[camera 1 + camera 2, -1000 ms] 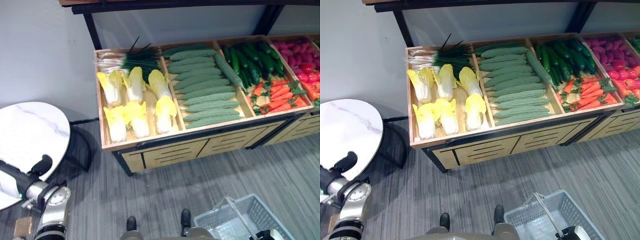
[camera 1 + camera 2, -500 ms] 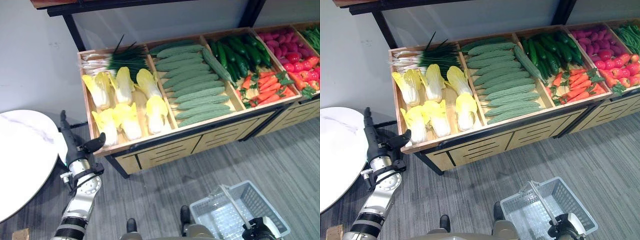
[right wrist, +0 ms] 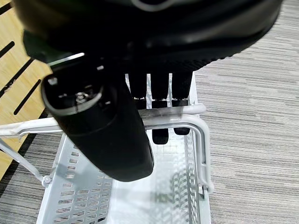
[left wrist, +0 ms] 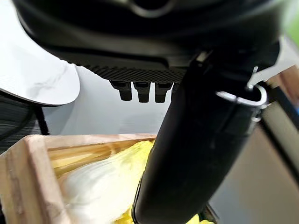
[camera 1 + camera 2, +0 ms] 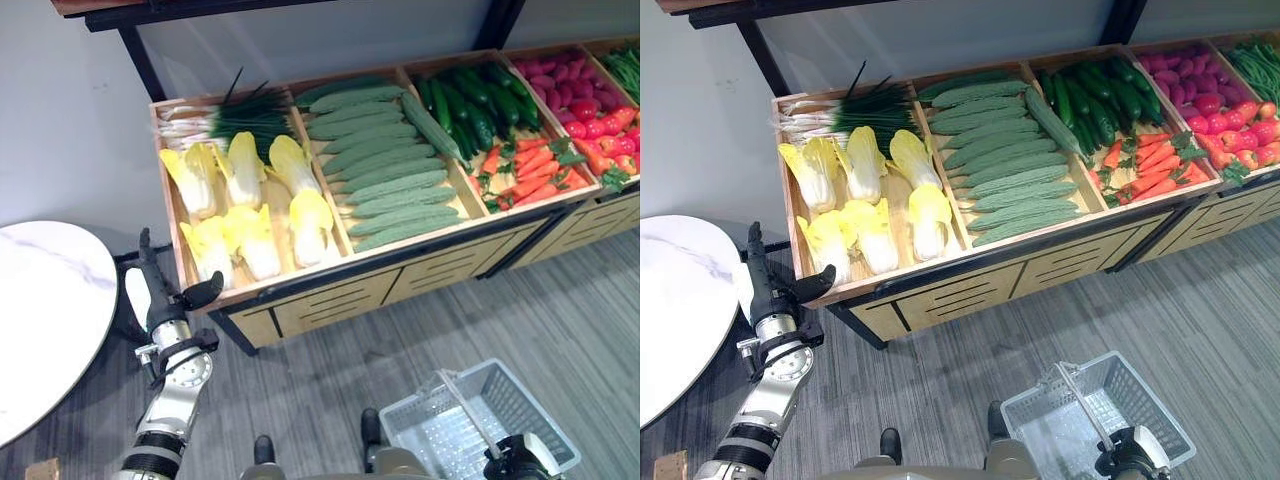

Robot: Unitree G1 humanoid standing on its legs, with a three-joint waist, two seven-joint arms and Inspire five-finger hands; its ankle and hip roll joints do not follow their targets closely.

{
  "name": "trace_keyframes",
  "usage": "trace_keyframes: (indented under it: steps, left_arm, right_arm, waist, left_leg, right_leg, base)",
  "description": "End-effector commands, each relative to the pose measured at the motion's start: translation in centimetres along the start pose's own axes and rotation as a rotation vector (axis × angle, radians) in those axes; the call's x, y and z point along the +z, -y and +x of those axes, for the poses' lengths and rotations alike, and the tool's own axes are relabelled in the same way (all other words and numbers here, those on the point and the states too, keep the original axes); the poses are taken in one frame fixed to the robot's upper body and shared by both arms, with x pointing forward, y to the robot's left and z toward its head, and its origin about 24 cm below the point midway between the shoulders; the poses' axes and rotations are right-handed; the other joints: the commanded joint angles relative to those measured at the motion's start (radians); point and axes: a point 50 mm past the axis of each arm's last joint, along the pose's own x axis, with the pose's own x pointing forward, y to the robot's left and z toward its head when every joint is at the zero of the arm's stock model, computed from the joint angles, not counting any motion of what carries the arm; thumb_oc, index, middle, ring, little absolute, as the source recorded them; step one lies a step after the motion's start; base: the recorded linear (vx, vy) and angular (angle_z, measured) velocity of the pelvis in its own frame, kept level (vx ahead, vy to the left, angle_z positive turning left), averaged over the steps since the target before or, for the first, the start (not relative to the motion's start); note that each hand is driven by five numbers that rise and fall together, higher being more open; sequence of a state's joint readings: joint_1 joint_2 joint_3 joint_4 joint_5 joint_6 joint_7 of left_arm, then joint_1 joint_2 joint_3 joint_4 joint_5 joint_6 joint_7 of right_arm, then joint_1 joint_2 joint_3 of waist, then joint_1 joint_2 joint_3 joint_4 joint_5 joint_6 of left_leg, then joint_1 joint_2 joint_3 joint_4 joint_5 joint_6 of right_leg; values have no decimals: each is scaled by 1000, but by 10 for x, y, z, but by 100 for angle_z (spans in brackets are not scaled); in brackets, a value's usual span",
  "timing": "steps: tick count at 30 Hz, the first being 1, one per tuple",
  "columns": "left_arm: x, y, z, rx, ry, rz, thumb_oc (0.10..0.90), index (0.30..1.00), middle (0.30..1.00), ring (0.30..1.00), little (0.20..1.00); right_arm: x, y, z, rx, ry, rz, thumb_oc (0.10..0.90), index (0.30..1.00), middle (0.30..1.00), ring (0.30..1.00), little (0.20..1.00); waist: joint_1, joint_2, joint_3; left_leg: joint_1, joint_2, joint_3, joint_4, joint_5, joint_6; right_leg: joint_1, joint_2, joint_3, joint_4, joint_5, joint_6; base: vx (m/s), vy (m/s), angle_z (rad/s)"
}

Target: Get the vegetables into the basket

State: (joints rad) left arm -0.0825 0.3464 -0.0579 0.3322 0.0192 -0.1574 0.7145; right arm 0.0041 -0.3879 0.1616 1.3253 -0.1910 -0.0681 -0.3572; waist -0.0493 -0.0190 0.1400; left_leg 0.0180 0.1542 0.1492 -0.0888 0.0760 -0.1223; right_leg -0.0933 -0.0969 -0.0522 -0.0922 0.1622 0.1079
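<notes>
Wooden crates on a display stand hold the vegetables: yellow-white cabbages (image 5: pixel 250 205) and green onions (image 5: pixel 235 112) at the left, pale green gourds (image 5: pixel 385 150), dark cucumbers (image 5: pixel 470 100), carrots (image 5: pixel 530 165) and red vegetables (image 5: pixel 590 95). My left hand (image 5: pixel 163 295) is open, fingers straight ahead, thumb by the cabbage crate's front left corner (image 4: pixel 28 163). A cabbage (image 4: pixel 93 182) lies just past its thumb (image 4: pixel 196 154). The empty grey plastic basket (image 5: pixel 520 400) hangs low at the right. My right hand (image 3: pixel 103 130) is shut on the basket handle (image 3: pixel 187 111).
A round white marble table (image 5: pixel 45 320) stands at the left, close beside my left arm. Black frame uprights (image 5: pixel 140 60) and a shelf rise above the crates. Grey striped floor (image 5: pixel 330 360) lies between the stand's drawer fronts and the basket.
My left hand has swung from the round table over to the cabbage crate's front left corner. The whole view has shifted. The basket stays in my right hand.
</notes>
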Motion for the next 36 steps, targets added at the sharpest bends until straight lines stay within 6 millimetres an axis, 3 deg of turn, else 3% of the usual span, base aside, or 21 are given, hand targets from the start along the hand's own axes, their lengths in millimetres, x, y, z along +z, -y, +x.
trace_keyframes:
  steps: [1, 13, 17, 24, 25, 26, 36]
  left_arm:
    - [54, 3, 39, 89, 201, -94, 900, 1000, 1000, 1000, 1000]
    - [68, 18, 54, 45, 275, 63, 900, 1000, 1000, 1000, 1000]
    - [54, 25, 54, 50, 180, 67, 900, 1000, 1000, 1000, 1000]
    - [31, 21, 54, 118, 68, 133, 900, 1000, 1000, 1000, 1000]
    - [26, 20, 53, 114, 54, 152, 688, 704, 704, 704, 704]
    - [19, 18, 54, 106, 31, 195, 400, 300, 300, 300, 300]
    - [11, 4, 58, 156, -26, 185, 400, 300, 300, 300, 300]
  right_arm:
    - [14, 19, 7, -82, 45, -62, 400, 300, 300, 300, 300]
    - [35, 20, 9, -85, 114, -80, 400, 300, 300, 300, 300]
    - [43, 18, 9, -83, 137, -83, 400, 300, 300, 300, 300]
    - [45, 14, 8, -78, 148, -94, 400, 300, 300, 300, 300]
    - [45, 14, 8, -78, 149, -96, 400, 300, 300, 300, 300]
    - [45, 14, 8, -75, 148, -99, 400, 300, 300, 300, 300]
    - [40, 10, 6, -57, 140, -119, 400, 300, 300, 300, 300]
  waist:
    - [-16, -51, 2]
    - [-32, -60, 17]
    - [-36, -66, 19]
    - [-40, -76, 13]
    - [-41, -76, 12]
    - [-41, -77, 11]
    - [-44, -73, 0]
  left_leg:
    - [-22, -2, -43, 2, -30, -3]
    - [-46, -3, -33, 2, -29, 1]
    - [-52, -4, -30, 2, -28, 3]
    - [-35, -4, -23, 2, -37, 4]
    - [-31, -4, -21, 2, -38, 4]
    - [-27, -3, -19, 2, -40, 5]
    - [-2, -5, -12, 2, -50, 4]
  right_leg:
    - [14, -64, -1, 5, -31, 77]
    - [-28, -63, 19, 8, -21, 79]
    - [-36, -63, 24, 9, -19, 79]
    - [-28, -62, 35, 11, -24, 79]
    - [-27, -62, 38, 11, -24, 80]
    - [-24, -62, 40, 11, -26, 80]
    - [-5, -62, 42, 10, -32, 82]
  base:
    - [0, 0, 0]
    - [5, 13, -6]
    - [4, 5, -1]
    - [14, 8, -1]
    - [13, 14, -7]
    - [13, 14, -8]
    - [3, 3, -3]
